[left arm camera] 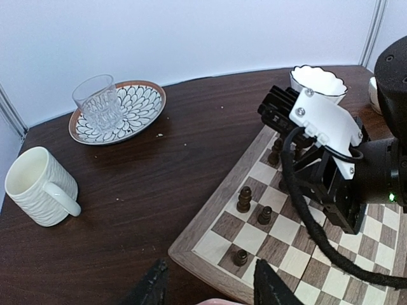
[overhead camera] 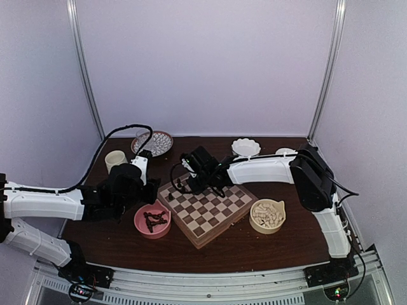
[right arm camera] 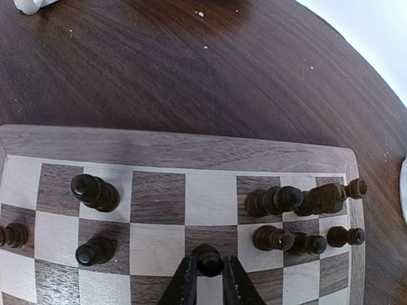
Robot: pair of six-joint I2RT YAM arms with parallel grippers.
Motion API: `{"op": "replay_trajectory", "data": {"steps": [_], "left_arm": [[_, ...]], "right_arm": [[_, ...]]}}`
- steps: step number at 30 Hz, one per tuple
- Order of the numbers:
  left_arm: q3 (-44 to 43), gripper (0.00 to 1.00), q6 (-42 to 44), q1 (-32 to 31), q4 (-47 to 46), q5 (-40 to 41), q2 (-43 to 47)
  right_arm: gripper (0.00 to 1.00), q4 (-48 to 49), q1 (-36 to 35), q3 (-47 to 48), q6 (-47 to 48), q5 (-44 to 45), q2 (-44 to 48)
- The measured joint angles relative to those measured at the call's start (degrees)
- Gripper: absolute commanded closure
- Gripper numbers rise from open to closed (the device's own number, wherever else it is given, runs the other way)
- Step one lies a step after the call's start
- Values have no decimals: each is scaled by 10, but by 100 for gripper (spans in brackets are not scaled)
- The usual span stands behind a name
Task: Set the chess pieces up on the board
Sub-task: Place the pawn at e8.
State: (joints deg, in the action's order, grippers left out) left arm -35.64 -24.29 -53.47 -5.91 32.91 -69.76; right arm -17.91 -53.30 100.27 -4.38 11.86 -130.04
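The wooden chessboard [overhead camera: 219, 219] lies mid-table. My right gripper [right arm camera: 208, 270] is shut on a dark brown pawn [right arm camera: 208, 258] and holds it over a dark square near the board's far edge. Several dark pieces stand on the far rows: one group at the right [right arm camera: 273, 200], three at the left [right arm camera: 95, 190]. My left gripper [left arm camera: 210, 283] is open and empty. It hovers beside the board's left corner, where three dark pieces [left arm camera: 244, 199] stand. From above, it [overhead camera: 152, 189] is over the pink bowl [overhead camera: 138, 219] of dark pieces.
A cream bowl [overhead camera: 254, 222] of white pieces sits right of the board. A white mug [left arm camera: 38, 185] and a patterned plate [left arm camera: 143, 105] holding a glass [left arm camera: 98, 101] stand at the back left. A white scalloped bowl [left arm camera: 315, 79] is at the back.
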Motion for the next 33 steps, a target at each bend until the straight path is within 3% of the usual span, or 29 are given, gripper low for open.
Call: {"op": "replay_trajectory", "data": {"steps": [11, 22, 33], "left_arm": [[-5, 53, 0, -2, 1, 0, -1], [-5, 54, 0, -2, 2, 1, -1], [-9, 67, 3, -2, 18, 1, -1]], "right_arm": [[82, -3, 0, 0, 0, 0, -1], [73, -7, 0, 3, 2, -4, -2], [71, -25, -2, 14, 2, -30, 8]]}}
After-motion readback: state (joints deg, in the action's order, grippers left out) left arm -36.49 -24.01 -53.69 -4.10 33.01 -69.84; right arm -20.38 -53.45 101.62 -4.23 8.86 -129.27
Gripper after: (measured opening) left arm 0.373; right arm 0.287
